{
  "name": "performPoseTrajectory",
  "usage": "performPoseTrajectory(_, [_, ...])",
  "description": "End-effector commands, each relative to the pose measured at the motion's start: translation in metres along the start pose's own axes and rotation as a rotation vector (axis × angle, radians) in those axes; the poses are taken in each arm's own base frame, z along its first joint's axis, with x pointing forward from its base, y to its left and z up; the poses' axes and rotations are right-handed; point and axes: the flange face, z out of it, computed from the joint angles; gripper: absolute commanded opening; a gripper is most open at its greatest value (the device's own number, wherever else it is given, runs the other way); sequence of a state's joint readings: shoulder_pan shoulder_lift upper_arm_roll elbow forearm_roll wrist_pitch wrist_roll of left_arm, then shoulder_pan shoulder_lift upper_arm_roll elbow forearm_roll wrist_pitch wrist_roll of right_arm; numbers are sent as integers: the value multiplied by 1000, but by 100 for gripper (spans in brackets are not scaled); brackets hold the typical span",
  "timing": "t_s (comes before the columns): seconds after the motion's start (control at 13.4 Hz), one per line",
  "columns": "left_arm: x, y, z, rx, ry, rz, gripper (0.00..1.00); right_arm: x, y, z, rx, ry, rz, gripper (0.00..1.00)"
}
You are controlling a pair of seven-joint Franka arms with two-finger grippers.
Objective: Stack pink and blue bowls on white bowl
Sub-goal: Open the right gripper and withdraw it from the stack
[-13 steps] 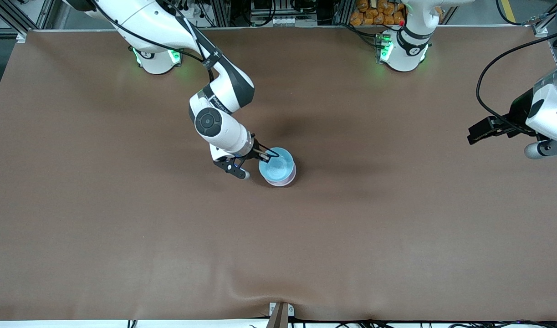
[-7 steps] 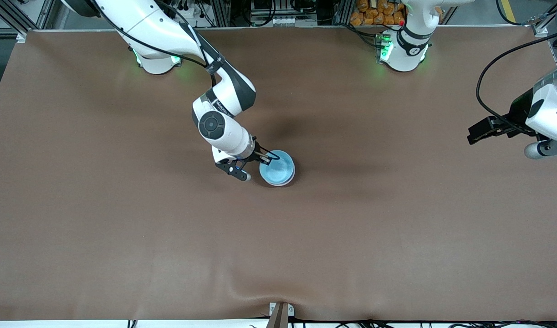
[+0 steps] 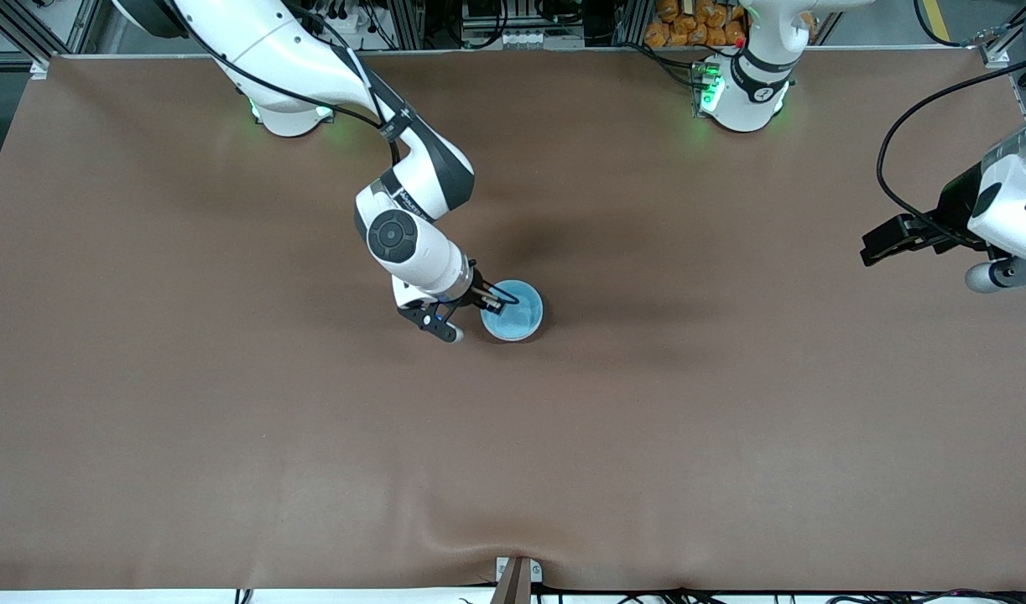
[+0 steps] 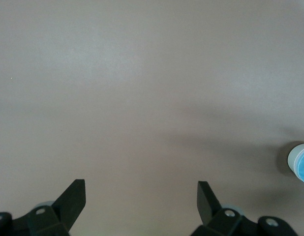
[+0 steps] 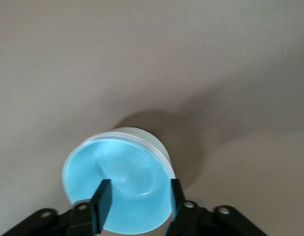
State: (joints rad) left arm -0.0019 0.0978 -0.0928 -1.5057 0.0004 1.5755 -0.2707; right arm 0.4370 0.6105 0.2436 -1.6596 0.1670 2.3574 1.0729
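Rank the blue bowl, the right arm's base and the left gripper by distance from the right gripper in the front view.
From the right gripper, which is at the bowl's rim:
1. Blue bowl, right under it, mid-table.
2. Right arm's base, at the table edge farthest from the front camera.
3. Left gripper, waiting open over the left arm's end of the table.
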Motion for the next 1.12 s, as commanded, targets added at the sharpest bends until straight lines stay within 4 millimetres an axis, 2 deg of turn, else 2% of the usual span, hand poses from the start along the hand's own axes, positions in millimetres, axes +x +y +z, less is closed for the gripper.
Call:
performPoseTrajectory(0.0, [-3,0,-2,-20,6,12,100,44,-19,-60,-22,61,-3,100])
performPoseTrajectory(0.15, [-3,0,-2,-20,6,12,100,79,-17,-96,-1,137,-33,100])
performPoseTrajectory(0.3, [-8,1,-9,-22,15,24,100,142,7,-143,44,198,10,100])
performPoseTrajectory(0.37, [-9,4,-10,-23,16,29,100,162,21,-156,52,213,15,100])
performPoseTrajectory(0.45, [-9,4,-10,-23,16,29,100,171,27,-162,35,245,-6,100])
performPoseTrajectory(0.52, [-9,4,-10,-23,16,29,100,180,34,-176,6,306,-34,100])
performPoseTrajectory(0.67, [-10,4,-10,-23,17,29,100,212,62,-202,-10,354,-20,100])
performPoseTrajectory(0.89, [-10,3,-11,-23,17,29,100,226,88,-234,-60,336,-51,100])
performPoseTrajectory(1.04, [-10,3,-11,-23,17,29,100,230,96,-270,-40,369,-70,100])
